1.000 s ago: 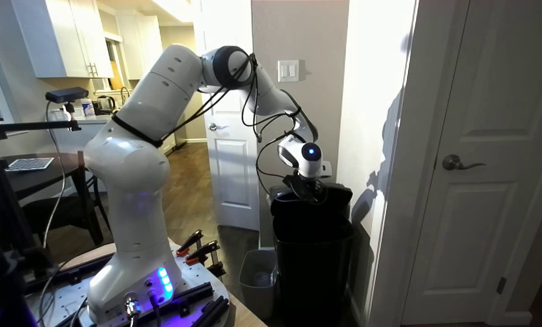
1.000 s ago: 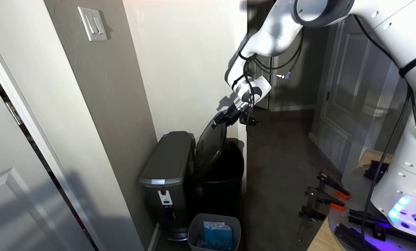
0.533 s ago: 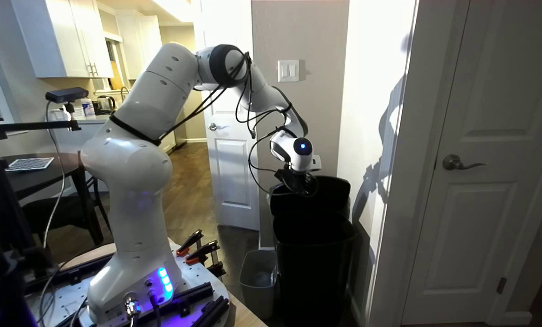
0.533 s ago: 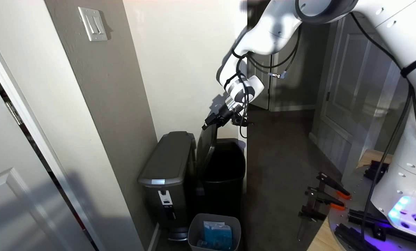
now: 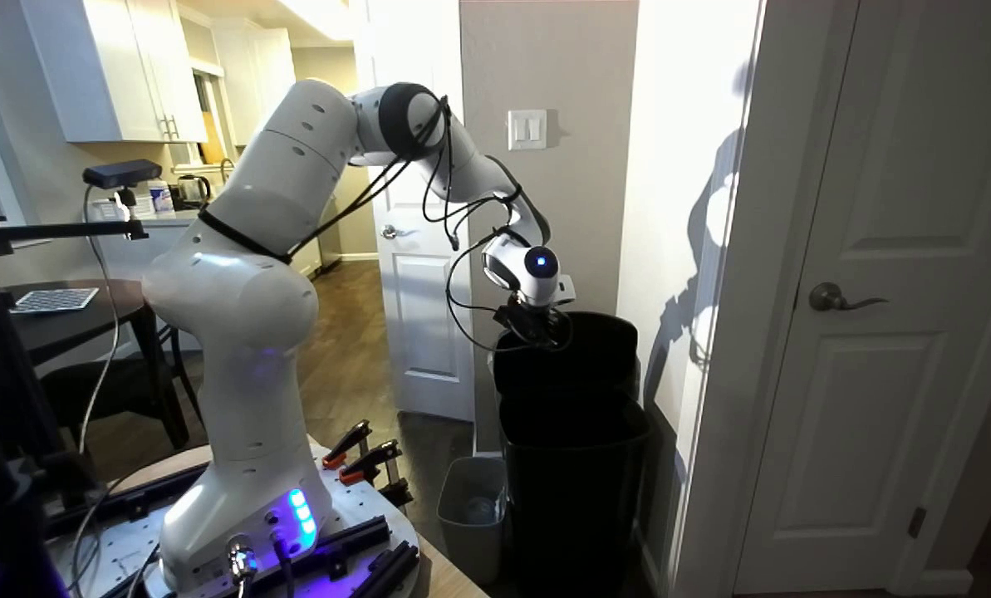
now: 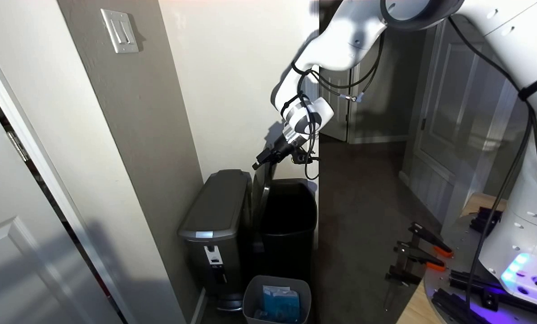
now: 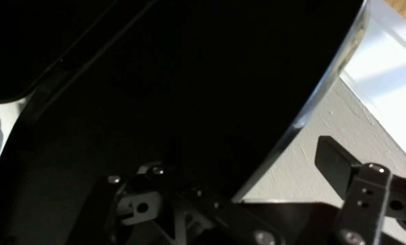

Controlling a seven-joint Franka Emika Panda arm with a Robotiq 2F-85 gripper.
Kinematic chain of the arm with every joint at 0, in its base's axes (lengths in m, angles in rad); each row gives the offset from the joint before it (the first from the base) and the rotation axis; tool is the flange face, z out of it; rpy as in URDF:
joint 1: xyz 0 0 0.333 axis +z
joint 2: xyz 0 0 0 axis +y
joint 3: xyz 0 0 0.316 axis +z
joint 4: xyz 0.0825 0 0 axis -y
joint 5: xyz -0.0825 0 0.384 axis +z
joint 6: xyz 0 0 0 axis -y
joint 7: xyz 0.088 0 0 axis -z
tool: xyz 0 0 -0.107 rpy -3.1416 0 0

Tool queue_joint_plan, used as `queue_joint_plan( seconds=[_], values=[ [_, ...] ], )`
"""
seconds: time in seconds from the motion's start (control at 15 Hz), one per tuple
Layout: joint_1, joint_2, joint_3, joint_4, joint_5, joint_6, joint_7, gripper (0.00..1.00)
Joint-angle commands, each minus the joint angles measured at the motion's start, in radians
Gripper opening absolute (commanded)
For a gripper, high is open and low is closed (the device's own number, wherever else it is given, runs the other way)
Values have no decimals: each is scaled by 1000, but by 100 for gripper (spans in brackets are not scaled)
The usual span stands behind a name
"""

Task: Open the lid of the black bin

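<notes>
The black bin (image 5: 574, 507) stands against the pale wall, and it also shows in an exterior view (image 6: 291, 254) with its dark opening exposed. Its lid (image 5: 599, 353) is raised and close to upright; it appears nearly edge-on in an exterior view (image 6: 260, 191). My gripper (image 6: 263, 161) is at the lid's upper edge, and it also shows in an exterior view (image 5: 545, 328). In the wrist view the gripper (image 7: 248, 153) is open, its fingers wide apart with the edge of the lid (image 7: 206, 85) between them. The left finger is hard to make out against the black lid.
A dark grey pedal bin (image 6: 218, 202) with a shut lid stands beside the black bin, on the side the lid tilts towards. A small grey wastebasket (image 5: 472, 507) with a blue packet (image 6: 281, 303) stands in front. Walls (image 6: 236, 90) close in behind both bins.
My gripper has moved to the left in both exterior views. The lid has swung further up and back with it, and more of the bin's opening shows.
</notes>
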Motion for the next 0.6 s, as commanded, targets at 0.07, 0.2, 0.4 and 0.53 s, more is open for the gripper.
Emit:
queue_joint_plan(
  seconds=[0.07, 0.2, 0.4, 0.53],
  values=[
    [6, -15, 2, 28, 117, 24, -138, 100],
    [15, -18, 1, 40, 124, 38, -128, 100],
    [43, -10, 6, 70, 111, 80, -92, 100],
    [69, 3, 9, 96, 96, 122, -64, 100]
  ],
)
